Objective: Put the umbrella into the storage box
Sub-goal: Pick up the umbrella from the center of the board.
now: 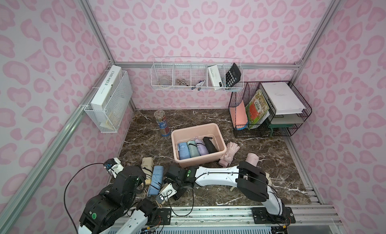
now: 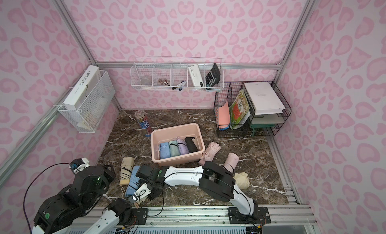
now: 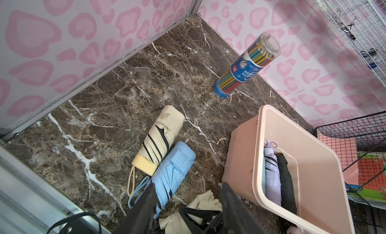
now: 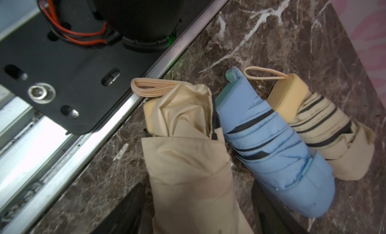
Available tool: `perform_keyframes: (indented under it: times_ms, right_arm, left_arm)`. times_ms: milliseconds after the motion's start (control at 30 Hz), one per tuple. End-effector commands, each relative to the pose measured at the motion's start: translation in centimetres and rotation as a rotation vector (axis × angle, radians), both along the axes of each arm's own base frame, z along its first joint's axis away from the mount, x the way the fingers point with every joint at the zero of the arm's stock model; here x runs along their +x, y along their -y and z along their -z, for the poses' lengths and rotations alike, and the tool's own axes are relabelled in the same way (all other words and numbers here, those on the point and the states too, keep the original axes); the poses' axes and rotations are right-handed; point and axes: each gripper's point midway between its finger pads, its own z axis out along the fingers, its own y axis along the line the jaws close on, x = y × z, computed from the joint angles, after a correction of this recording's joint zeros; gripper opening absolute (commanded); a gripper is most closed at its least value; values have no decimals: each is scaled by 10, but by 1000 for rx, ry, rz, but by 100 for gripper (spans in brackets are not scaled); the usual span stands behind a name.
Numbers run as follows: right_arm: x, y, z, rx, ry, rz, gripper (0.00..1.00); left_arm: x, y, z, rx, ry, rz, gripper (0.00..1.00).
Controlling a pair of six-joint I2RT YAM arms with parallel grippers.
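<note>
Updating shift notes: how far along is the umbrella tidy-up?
Done: four umbrellas lie in the storage box. In hand: the right gripper straddles a plain beige umbrella; grip unclear. Outside: a blue umbrella, a striped beige umbrella, a loose pink umbrella, a rolled pink umbrella and a crumpled beige umbrella.

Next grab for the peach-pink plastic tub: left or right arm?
Right, probably. The right gripper straddles the beige folded umbrella, jaws open around it; the left gripper hovers open, holding nothing.

Plastic storage box [image 1: 198, 160]; glossy marbled tabletop [image 1: 271, 157]; matt cloth umbrella [image 4: 188, 170]
</note>
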Motion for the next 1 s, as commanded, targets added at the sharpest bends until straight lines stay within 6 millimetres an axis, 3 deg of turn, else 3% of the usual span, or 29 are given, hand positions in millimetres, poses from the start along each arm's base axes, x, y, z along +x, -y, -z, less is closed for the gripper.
perform_keyframes:
  times_ms: [0,233,533,700,967]
  right_arm:
    - [0,4,14,-57,4,-2,71]
    - [5,4,33,-105,23,18,62]
    - [5,9,35,-124,20,24,36]
    - [0,16,21,-105,7,17,24]
    - [-12,24,-31,50,-50,41,14]
  left_arm:
    - [-2,0,1,-2,-12,-2,51]
    - [-2,1,-3,-6,-17,3,51]
    - [2,4,-6,-16,-11,10,50]
    - [3,5,-9,-22,6,10,50]
    - [5,5,-12,-30,24,9,50]
